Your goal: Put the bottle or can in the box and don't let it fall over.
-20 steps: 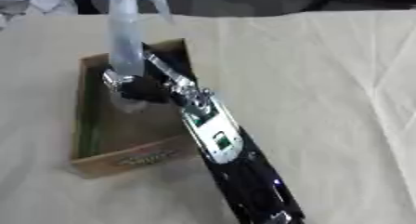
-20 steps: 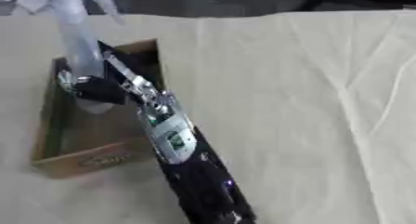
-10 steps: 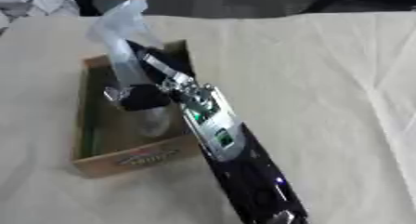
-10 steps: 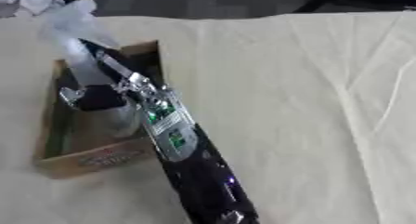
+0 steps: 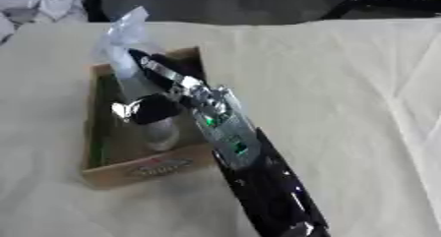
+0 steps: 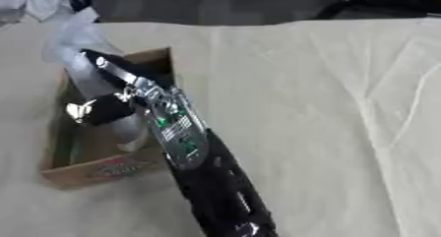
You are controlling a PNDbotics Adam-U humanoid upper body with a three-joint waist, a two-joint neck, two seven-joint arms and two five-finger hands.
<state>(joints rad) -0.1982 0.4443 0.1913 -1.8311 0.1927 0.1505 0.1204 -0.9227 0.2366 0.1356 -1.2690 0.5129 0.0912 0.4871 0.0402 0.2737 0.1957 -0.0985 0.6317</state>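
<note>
Clear bottle (image 5: 142, 101) tilted, base inside open cardboard box (image 5: 138, 169)

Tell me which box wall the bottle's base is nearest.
The near wall carrying the printed label; the bottle, held in the right hand, has its base just behind it.

Both head eyes look steeply down, close, sharing the open brown cardboard box (image 5: 138, 169) on the cream-clothed worktop (image 6: 327, 108).

Motion is blurring the bottle (image 5: 129, 59) in the right hand (image 5: 159, 96), whose arm is reaching over the box's (image 5: 138, 169) right wall.
</note>
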